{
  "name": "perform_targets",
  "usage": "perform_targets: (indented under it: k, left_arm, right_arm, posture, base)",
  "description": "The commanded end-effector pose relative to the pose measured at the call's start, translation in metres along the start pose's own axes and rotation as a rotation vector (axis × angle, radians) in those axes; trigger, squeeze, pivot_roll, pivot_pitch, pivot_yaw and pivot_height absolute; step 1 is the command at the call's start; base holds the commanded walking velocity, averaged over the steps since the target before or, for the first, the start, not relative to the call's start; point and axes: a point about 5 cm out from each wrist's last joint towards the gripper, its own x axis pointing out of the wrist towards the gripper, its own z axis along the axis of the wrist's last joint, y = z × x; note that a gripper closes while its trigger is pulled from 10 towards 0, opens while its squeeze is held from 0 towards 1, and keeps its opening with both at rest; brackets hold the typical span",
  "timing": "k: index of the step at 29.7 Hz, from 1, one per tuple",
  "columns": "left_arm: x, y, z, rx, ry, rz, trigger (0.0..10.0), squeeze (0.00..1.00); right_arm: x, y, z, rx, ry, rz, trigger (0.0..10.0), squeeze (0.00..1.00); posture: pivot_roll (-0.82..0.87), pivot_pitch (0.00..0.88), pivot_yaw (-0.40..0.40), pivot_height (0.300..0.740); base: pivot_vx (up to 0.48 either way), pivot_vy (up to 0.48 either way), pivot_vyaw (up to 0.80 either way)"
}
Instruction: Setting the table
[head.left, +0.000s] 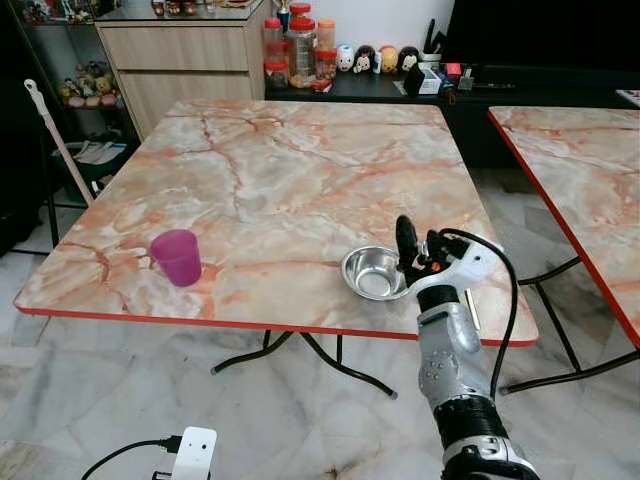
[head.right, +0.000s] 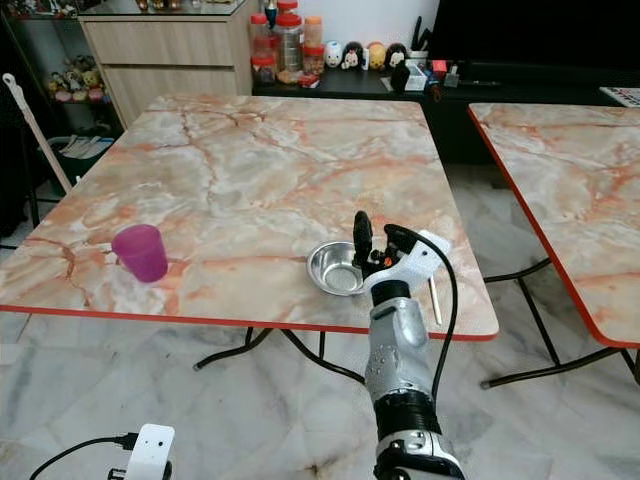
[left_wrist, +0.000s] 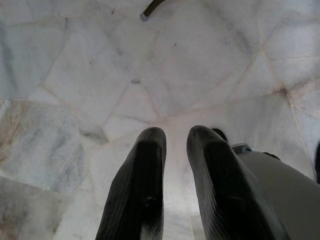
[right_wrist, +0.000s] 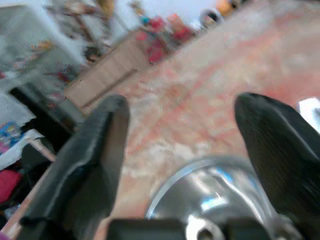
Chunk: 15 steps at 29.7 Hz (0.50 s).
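Note:
A steel bowl (head.left: 370, 272) sits near the front edge of the marble table (head.left: 280, 160), right of centre. My right gripper (head.left: 420, 245) hovers at the bowl's right rim, open, its two black fingers upright with nothing between them; the right wrist view has the bowl (right_wrist: 210, 195) just below the spread fingers (right_wrist: 100, 145). A purple cup (head.left: 177, 256) stands upright near the front left corner. A metal spoon lies on the table just right of my arm. My left gripper (left_wrist: 176, 135) hangs over the floor, its fingers a narrow gap apart.
A second marble table (head.left: 580, 160) stands to the right across a narrow aisle. Behind are a wooden cabinet (head.left: 180, 50), jars (head.left: 300, 50) and small figures on a dark shelf. A mop handle (head.left: 55, 140) leans at the left. The white device (head.left: 193, 452) with a cable is the camera mount on my left gripper.

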Motion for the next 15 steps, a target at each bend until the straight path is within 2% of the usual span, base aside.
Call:
perform_targets:
  k: [1, 8, 10, 12, 13, 15]
  left_arm:
    - [-0.0002, 0.0029, -0.0016, 0.005, 0.006, 0.003, 10.0, 0.0]
    - [-0.0005, 0.003, -0.0027, 0.002, 0.008, 0.005, 10.0, 0.0]
    - [-0.0007, 0.0024, -0.003, 0.001, 0.008, 0.004, 10.0, 0.0]
    - [-0.0007, 0.0023, -0.0029, 0.001, 0.008, 0.004, 10.0, 0.0]
    - [-0.0007, 0.002, -0.003, 0.001, 0.009, 0.004, 10.0, 0.0]
    - [-0.0007, 0.0017, -0.0029, 0.002, 0.008, 0.003, 10.0, 0.0]
  right_arm:
    - [0.0026, -0.0023, -0.0015, 0.017, 0.019, -0.043, 10.0, 0.0]
    - [0.0018, -0.0045, -0.0081, 0.029, 0.041, -0.085, 10.0, 0.0]
    - [0.0017, -0.005, -0.0086, 0.029, 0.042, -0.085, 9.6, 0.0]
    - [0.0016, -0.0052, -0.0087, 0.029, 0.043, -0.084, 9.9, 0.0]
    - [0.0013, -0.0061, -0.0088, 0.038, 0.039, -0.09, 0.0, 0.0]
    - [0.0011, -0.007, -0.0088, 0.041, 0.038, -0.095, 0.0, 0.0]
  posture:
    - [0.05, 0.0, 0.009, 0.74]
    - [0.06, 0.0, 0.005, 0.74]
    - [0.05, 0.0, 0.004, 0.74]
    - [0.05, 0.0, 0.004, 0.74]
    - [0.05, 0.0, 0.005, 0.74]
    - [0.05, 0.0, 0.004, 0.74]
  base:
    - [0.0, 0.0, 0.0]
    - [0.0, 0.0, 0.0]
    - [0.0, 0.0, 0.0]
    - [0.0, 0.0, 0.0]
    - [0.0, 0.0, 0.0]
    - [0.0, 0.0, 0.0]
